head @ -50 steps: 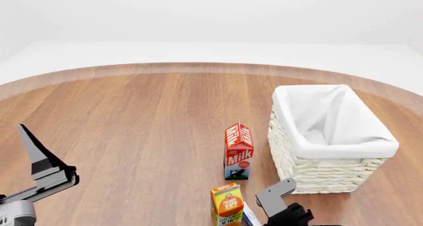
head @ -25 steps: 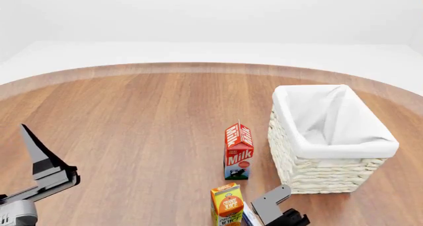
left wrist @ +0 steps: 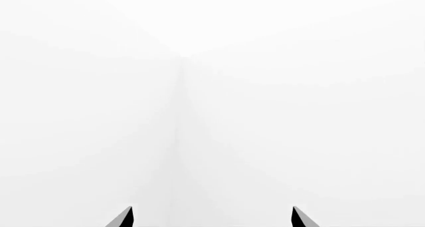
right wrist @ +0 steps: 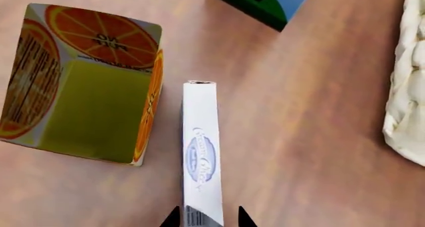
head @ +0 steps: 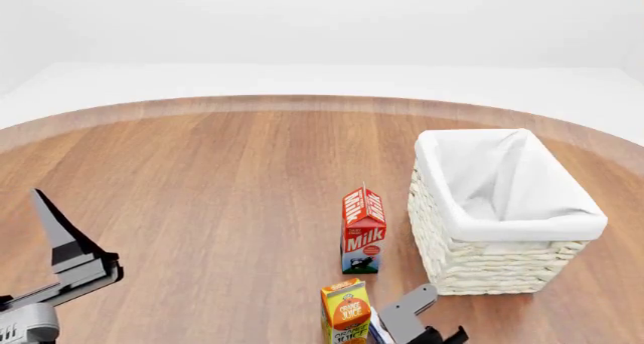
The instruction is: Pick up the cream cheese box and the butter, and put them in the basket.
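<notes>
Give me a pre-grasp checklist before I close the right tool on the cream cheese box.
1. Right tool straddles the cream cheese box: ok, one tip shows on each side of its end.
2. Right tool open: ok.
3. Box apart from the orange juice carton: ok, a strip of table shows between them.
4. Basket ready: ok, only its white liner shows inside.
5. Butter located: not ok, it shows in no view.
6. Left tool out of the way: ok, open and facing blank white.

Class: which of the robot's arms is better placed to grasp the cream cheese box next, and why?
Right: the right gripper straddles the cream cheese box. The left gripper is far across the table.
</notes>
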